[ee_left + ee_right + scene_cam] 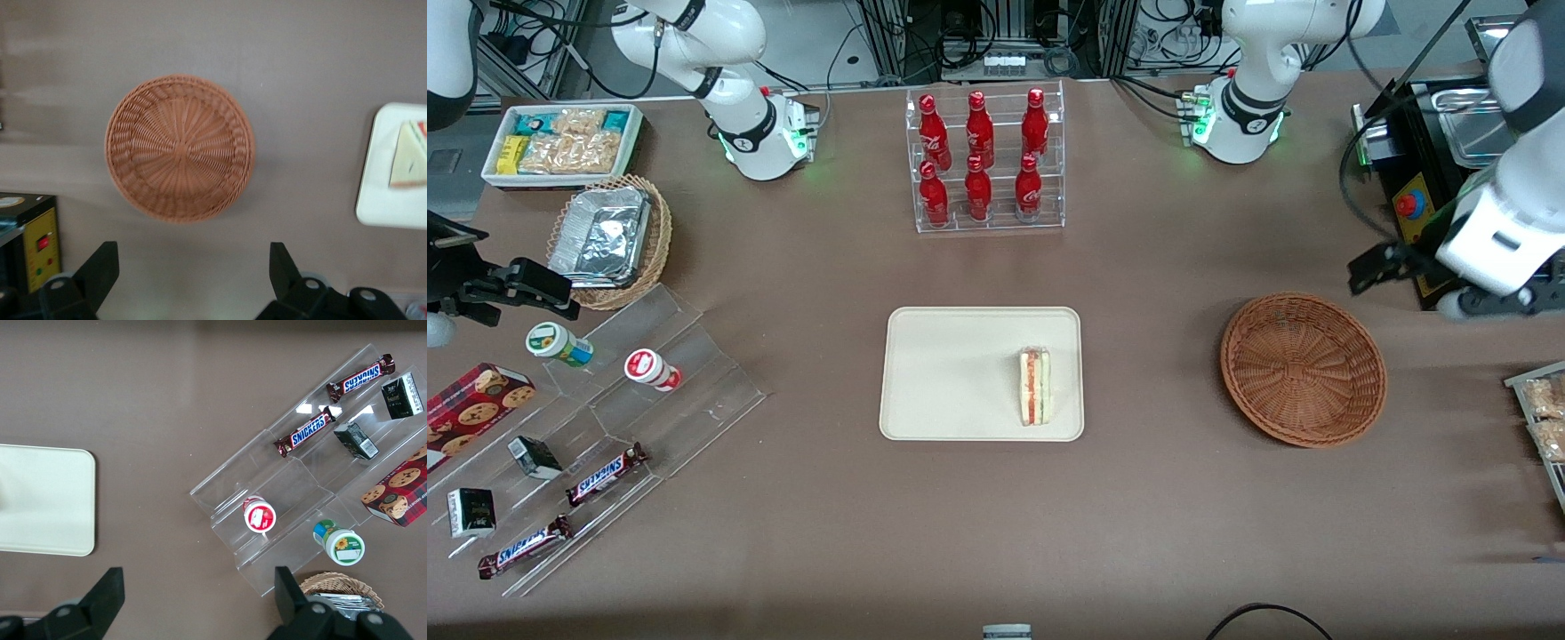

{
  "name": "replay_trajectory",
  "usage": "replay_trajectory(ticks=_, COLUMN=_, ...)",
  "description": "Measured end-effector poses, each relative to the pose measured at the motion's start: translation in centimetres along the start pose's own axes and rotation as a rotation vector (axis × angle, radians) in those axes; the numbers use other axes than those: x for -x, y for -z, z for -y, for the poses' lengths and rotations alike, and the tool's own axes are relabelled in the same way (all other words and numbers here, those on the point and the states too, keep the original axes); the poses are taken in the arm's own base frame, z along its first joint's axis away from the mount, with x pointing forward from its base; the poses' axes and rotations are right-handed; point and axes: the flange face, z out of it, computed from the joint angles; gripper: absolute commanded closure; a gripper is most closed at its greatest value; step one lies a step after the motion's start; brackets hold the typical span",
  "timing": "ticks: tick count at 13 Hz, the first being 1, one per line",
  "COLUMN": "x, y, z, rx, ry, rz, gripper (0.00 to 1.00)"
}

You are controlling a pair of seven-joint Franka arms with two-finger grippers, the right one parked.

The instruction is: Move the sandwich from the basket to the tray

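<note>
The sandwich [1036,387] lies on the cream tray [943,373], near the tray's end that faces the basket, with its orange and green filling edge up. The reddish-brown wicker basket [1303,369] stands empty beside the tray, toward the working arm's end. My left gripper [1374,267] hangs above the table, a little farther from the front camera than the basket, open and empty. In the left wrist view the open gripper [192,257] is above bare table next to the empty basket [180,148], with the tray [380,207] and sandwich [408,157] off to one side.
A clear rack of red bottles [984,160] stands farther back than the tray. A black box with a red button [1414,209] is close to my gripper. Snack packets [1543,418] lie at the working arm's end. A clear stepped stand [605,427] and a foil-filled basket [609,240] are at the parked arm's end.
</note>
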Motion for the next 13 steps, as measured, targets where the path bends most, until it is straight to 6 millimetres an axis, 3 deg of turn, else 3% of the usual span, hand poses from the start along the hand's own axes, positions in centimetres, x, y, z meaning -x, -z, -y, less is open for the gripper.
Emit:
replay_trajectory(ticks=3, x=1.49, y=1.56, z=0.29, rx=0.0, ry=-0.044, rz=0.005, gripper=0.0)
replay_trajectory(ticks=13, x=1.55, y=1.62, z=0.17, rx=0.0, ry=-0.046, rz=0.004, gripper=0.0)
